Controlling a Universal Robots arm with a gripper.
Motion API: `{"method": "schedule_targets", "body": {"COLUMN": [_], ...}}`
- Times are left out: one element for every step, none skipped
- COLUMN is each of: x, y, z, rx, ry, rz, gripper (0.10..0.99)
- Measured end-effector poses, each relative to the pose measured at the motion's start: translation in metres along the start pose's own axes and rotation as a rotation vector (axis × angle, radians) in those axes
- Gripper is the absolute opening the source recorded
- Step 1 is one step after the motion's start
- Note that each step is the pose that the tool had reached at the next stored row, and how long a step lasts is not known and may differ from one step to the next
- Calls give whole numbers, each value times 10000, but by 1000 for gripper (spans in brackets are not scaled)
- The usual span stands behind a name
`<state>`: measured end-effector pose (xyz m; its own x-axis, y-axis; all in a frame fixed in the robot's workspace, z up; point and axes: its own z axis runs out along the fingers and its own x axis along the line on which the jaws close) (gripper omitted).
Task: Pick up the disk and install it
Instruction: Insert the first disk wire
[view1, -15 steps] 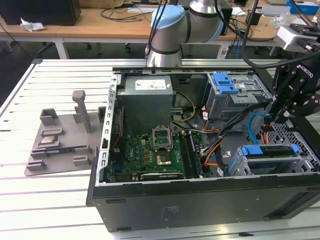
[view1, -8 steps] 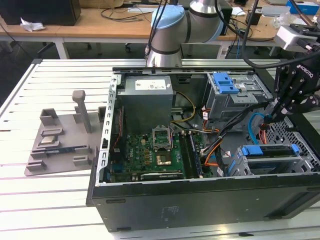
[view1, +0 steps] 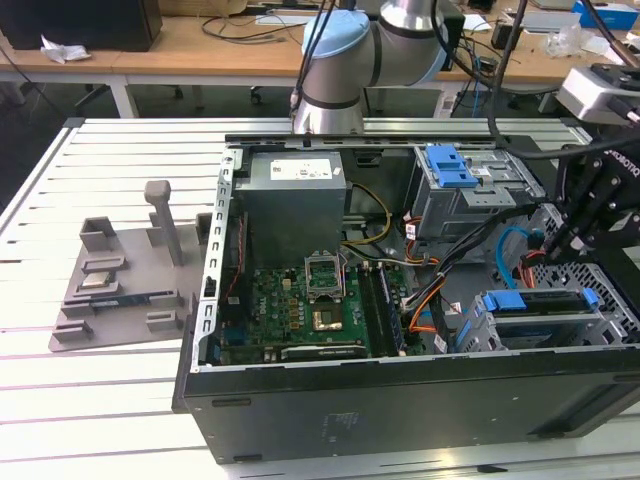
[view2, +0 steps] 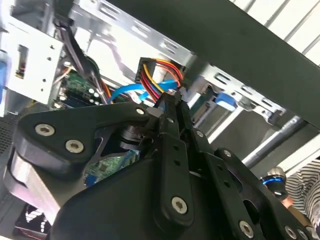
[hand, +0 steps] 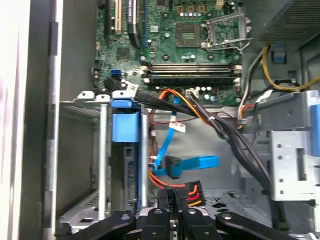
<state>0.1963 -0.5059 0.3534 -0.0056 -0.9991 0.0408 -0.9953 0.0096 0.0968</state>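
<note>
In the exterior view the gripper (view1: 562, 246) hangs over the open computer case (view1: 300, 400), at the end towards the exterior view's right. The disk (view1: 545, 312) sits just below and slightly in front of it, standing on edge in a metal cage (view1: 478, 335) with blue rails at its ends. Its long axis runs along the case wall, off to one side of the hand. Hand and disk look close but apart, and the hand is off to one side of it

In the second wrist view the gripper (view2: 172, 102) has its fingers (view2: 169, 150) drawn together, with no piece of the disk between them. The tips point at a plug with red and yellow wires (view2: 156, 75) just ahead, and whether they touch it cannot be made out

In the first wrist view the gripper (hand: 174, 205) is again closed, close to that wired plug (hand: 192, 192). The disk (hand: 131, 175) stands beside the hand, off to one side, in the cage with its blue tab (hand: 125, 127) at the far end. Its long side stretches away from the hand towards the circuit board (hand: 190, 45), so the hand is offset sideways from it, not over it
</note>
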Motion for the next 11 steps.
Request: {"method": "schedule_targets", "body": {"x": [49, 77, 100, 136, 151, 159, 176, 185, 190, 195, 195], "y": [1, 2, 3, 4, 4, 4, 5, 5, 6, 7, 8], "z": [4, 6, 6, 8, 13, 20, 35, 45, 49, 54, 54], "rx": [0, 0, 1, 1, 1, 1, 1, 2, 2, 2, 2], "ry": [14, 26, 41, 67, 84, 100, 124, 144, 154, 169, 170], "rz": [-2, -3, -3, -5, -7, -8, -8, -8, -8, -9, -9], "gripper": [165, 165, 165, 165, 165, 165, 165, 165, 165, 165, 165]}}
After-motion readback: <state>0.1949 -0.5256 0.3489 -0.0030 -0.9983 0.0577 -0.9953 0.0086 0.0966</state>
